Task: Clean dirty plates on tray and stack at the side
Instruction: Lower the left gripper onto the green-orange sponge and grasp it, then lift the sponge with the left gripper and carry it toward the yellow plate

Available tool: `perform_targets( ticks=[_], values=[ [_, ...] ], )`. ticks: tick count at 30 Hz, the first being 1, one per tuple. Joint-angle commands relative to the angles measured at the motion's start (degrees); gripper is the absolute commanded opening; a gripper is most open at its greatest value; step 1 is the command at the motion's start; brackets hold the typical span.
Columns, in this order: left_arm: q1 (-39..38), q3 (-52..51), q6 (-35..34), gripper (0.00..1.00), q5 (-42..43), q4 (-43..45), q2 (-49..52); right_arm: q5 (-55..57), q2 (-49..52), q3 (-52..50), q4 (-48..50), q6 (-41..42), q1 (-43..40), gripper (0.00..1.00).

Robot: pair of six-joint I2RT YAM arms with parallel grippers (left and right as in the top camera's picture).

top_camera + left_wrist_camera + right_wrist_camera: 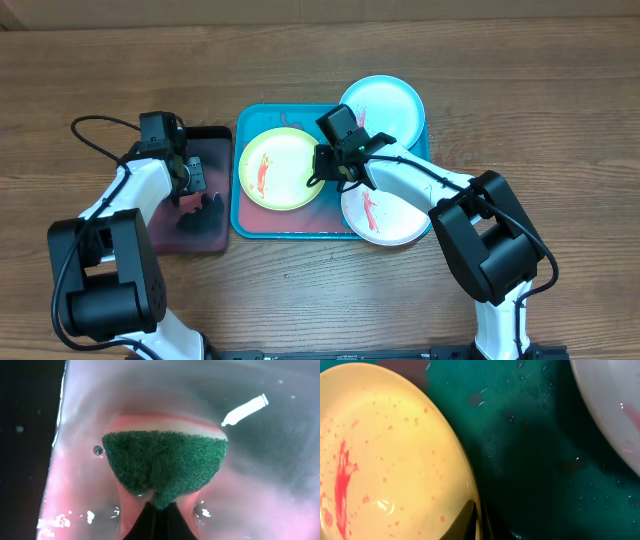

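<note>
The teal tray holds the yellow-green plate with a red smear; it also shows in the right wrist view. The white plate with a red smear lies at the tray's right front; the light blue plate's edge shows in the right wrist view. The light blue plate lies at the tray's back right corner. My right gripper is shut on the yellow-green plate's right rim. My left gripper is shut on a green sponge in the pink water.
A smaller black tray with pinkish water stands left of the teal tray, under my left gripper. The teal tray's wet base shows between the plates. Bare wooden table lies all around.
</note>
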Motion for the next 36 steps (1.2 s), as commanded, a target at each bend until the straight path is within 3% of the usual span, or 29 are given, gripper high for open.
perform_targets(
  ticks=[1, 9, 20, 36],
  values=[
    [-0.48, -2.45, -2.25, 0.04, 0.83, 0.33, 9.60, 0.98, 1.03, 0.74, -0.59, 0.20, 0.26, 0.07],
    [-0.76, -2.47, -2.40, 0.04, 3.72, 0.50, 18.73, 0.98, 1.03, 0.74, -0.48, 0.20, 0.26, 0.07],
    [-3.02, -2.25, 1.36, 0.04, 6.73, -0.17, 18.62, 0.98, 1.03, 0.74, -0.66, 0.20, 0.26, 0.07],
    [-3.26, 18.64, 3.78, 0.04, 6.75, -26.21, 6.69, 0.98, 1.03, 0.74, -0.68, 0.20, 0.26, 0.07]
  ],
)
